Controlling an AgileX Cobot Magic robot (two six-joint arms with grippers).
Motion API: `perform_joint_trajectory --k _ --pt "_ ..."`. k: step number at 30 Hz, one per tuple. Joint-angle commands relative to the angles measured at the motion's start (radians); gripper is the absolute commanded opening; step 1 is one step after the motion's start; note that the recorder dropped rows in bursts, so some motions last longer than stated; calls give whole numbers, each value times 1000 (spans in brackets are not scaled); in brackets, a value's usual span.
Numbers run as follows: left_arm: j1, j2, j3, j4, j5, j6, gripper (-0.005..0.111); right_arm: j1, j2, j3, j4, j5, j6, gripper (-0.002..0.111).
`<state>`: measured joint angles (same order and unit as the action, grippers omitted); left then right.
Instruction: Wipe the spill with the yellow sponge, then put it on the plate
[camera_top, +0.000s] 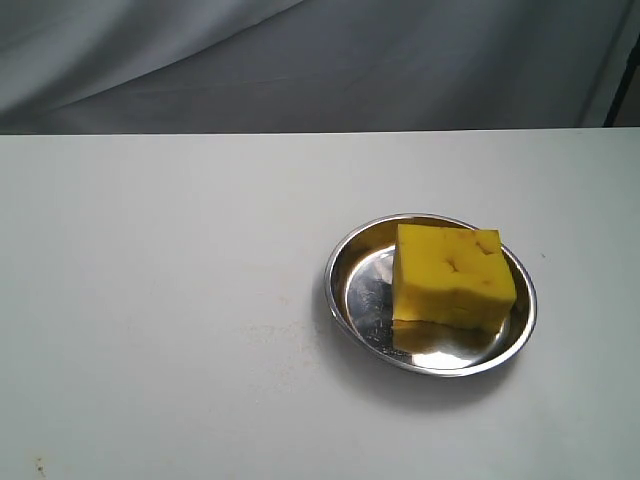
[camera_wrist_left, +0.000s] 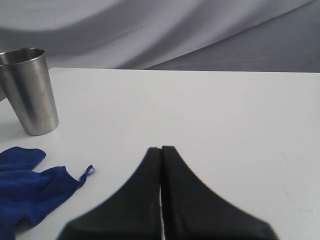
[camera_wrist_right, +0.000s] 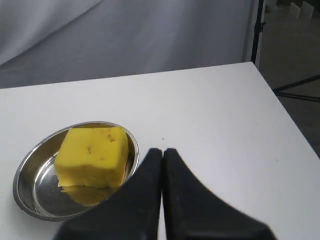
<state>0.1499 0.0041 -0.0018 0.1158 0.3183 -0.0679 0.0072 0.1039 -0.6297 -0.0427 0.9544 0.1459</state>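
The yellow sponge (camera_top: 450, 276) lies inside the shiny steel plate (camera_top: 345, 270) on the white table, right of centre in the exterior view. The right wrist view shows the same sponge (camera_wrist_right: 93, 155) in the plate (camera_wrist_right: 30, 162), with my right gripper (camera_wrist_right: 162, 150) shut and empty high above the table. My left gripper (camera_wrist_left: 161, 148) is shut with nothing in it, over bare table. No amber puddle shows anywhere; only a faint speckled mark (camera_top: 275, 335) sits left of the plate. Neither gripper appears in the exterior view.
A steel cup (camera_wrist_left: 30, 91) stands upright near the table's back edge in the left wrist view, with a crumpled blue cloth (camera_wrist_left: 30, 187) lying in front of it. A grey curtain hangs behind the table. The table's side edge (camera_wrist_right: 280, 105) runs well to the right of the right gripper.
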Motion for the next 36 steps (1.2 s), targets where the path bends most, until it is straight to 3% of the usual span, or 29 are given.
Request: perform_joint_trajectory --k 1,11,18,21,36 --pt "-4 -4 2 -1 -4 -4 0 -7 -104 6 -3 -3 -11 0" --pt "-4 -4 2 -1 -4 -4 0 -7 -104 4 -21 -84 -11 0" --pt "-4 -4 2 -1 -4 -4 0 -7 -104 91 -51 -563 -11 0" --pt "-4 -4 2 -1 -4 -4 0 -7 -104 133 -72 -688 -11 0" --pt "-4 -4 2 -1 -4 -4 0 -7 -104 514 -72 -869 -49 0"
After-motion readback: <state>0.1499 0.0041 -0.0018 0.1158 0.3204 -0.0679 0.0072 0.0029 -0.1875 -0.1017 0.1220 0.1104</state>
